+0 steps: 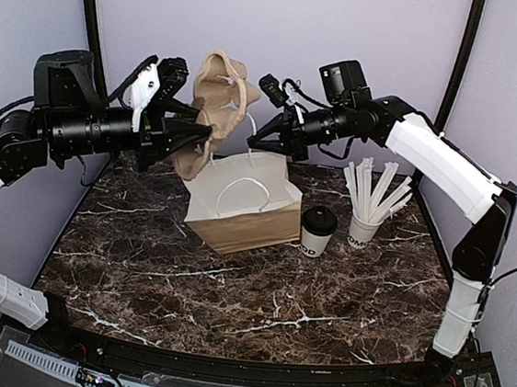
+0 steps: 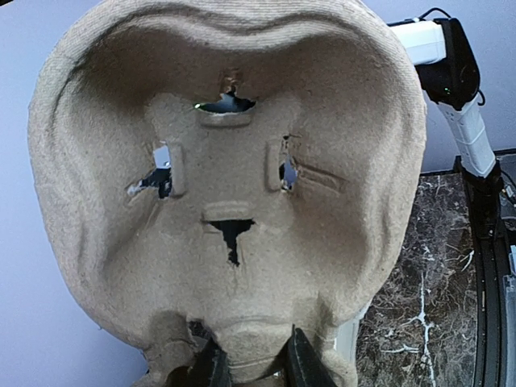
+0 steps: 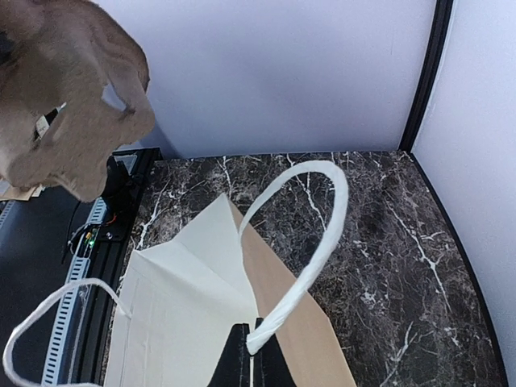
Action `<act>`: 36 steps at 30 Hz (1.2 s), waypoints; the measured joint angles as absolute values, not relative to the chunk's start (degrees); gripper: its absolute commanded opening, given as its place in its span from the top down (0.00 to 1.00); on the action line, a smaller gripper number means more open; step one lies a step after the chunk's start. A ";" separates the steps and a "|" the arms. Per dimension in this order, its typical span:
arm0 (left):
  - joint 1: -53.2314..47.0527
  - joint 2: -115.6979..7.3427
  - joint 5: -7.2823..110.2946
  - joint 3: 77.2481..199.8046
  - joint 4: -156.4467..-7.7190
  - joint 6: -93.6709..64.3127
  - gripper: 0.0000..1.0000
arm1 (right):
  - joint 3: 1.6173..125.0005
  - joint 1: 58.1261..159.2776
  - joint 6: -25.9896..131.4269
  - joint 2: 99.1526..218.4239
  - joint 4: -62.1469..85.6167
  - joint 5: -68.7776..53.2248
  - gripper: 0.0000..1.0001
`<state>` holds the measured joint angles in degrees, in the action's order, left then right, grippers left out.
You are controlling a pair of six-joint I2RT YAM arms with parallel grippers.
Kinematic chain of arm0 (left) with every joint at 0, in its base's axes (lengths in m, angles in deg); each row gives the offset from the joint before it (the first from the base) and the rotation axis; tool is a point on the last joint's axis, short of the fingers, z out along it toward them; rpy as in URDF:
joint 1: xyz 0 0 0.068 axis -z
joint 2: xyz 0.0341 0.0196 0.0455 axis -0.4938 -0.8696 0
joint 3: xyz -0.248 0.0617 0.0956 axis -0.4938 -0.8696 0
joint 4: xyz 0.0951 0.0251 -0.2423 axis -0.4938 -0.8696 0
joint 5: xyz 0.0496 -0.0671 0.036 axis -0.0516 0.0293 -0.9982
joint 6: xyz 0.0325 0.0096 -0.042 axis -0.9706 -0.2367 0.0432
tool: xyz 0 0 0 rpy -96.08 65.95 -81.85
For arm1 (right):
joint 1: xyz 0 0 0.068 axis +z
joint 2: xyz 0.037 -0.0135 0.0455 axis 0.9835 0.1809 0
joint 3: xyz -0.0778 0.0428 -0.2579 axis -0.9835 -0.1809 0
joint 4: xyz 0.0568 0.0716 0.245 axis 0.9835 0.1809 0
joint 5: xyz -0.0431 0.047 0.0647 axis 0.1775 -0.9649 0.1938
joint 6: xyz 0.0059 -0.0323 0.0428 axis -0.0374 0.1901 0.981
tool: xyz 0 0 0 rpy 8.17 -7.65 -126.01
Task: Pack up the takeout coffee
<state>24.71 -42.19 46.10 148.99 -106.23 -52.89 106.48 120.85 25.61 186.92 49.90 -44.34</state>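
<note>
Behind the takeout coffee (image 1: 317,232), left tool (image 2: 251,364) clamps carrier (image 1: 217,106); right tool (image 3: 251,356) clamps bag (image 1: 239,205).

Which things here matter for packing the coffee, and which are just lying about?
For the job: takeout coffee; paper bag, pinched by right gripper; pulp cup carrier, in left gripper.
Lying about: cup of wrapped straws, probably.

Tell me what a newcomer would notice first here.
The left gripper holds a brown pulp cup carrier high above the table, at its back left. Beside it, the right gripper pinches the handle of a paper bag mid-table. The lidded coffee cup stands just right of the bag, beside a cup of straws.
</note>
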 measured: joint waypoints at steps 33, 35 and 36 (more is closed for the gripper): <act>24.63 -43.54 54.12 132.75 -80.48 -60.17 0.79 | 97.87 121.22 28.67 183.44 45.86 -52.06 1.00; 24.63 -44.03 54.12 131.02 -79.19 -60.17 0.79 | 97.87 121.22 28.87 183.44 45.86 -52.10 1.00; 24.63 -44.27 54.12 130.37 -78.65 -60.17 0.79 | 97.87 121.22 28.91 183.44 45.86 -52.17 1.00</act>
<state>24.63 -44.27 54.12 130.37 -78.65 -60.17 97.87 121.22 28.91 183.44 45.86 -52.17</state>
